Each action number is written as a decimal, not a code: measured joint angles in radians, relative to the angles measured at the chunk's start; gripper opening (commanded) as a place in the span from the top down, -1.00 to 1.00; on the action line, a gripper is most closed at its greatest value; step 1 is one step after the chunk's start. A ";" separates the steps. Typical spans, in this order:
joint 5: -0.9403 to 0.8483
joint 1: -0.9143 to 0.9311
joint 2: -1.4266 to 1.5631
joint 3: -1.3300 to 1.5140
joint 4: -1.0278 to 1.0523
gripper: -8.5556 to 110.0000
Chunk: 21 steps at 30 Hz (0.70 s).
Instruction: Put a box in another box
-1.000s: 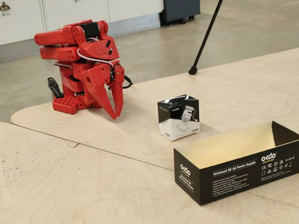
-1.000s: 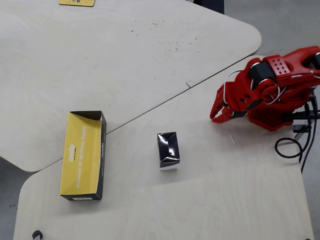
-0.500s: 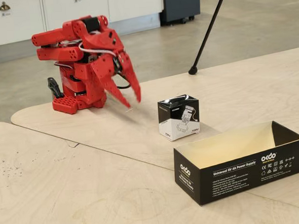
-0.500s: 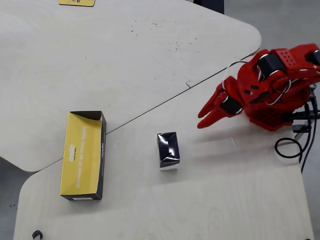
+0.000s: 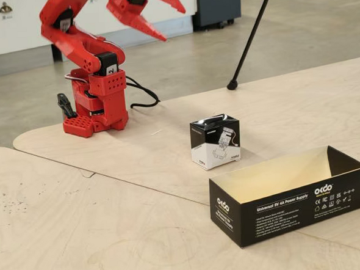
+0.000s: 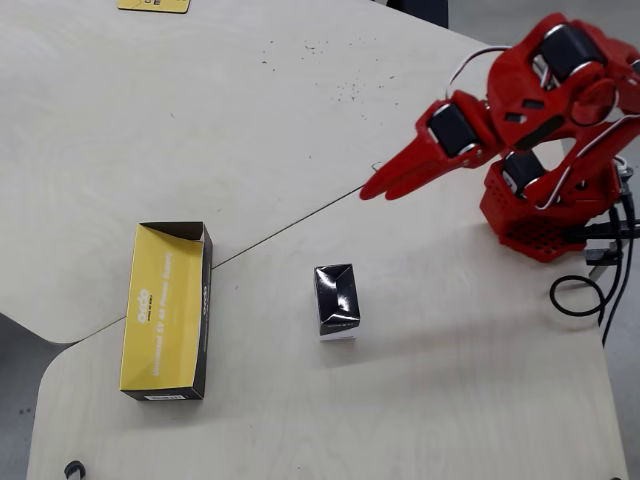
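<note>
Two boxes unmoved, end effector (image 5: 172, 20) raised higher (jaws parted).

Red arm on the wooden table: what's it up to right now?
It is handling nothing yet. The gripper is raised high above the table with its jaws apart and empty, pointed out toward the small cube box. That box sits untouched on the table, apart from the long open-topped black box, which looks empty. In the overhead view the gripper is short of the small cube box. Likely a reach is under way.
</note>
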 measured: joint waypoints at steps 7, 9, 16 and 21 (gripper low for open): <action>0.325 -0.104 -0.314 -0.107 0.069 0.20; 0.394 -0.138 -0.368 -0.107 0.069 0.15; 0.495 -0.176 -0.575 -0.129 0.057 0.10; 0.537 -0.176 -0.753 -0.166 0.018 0.11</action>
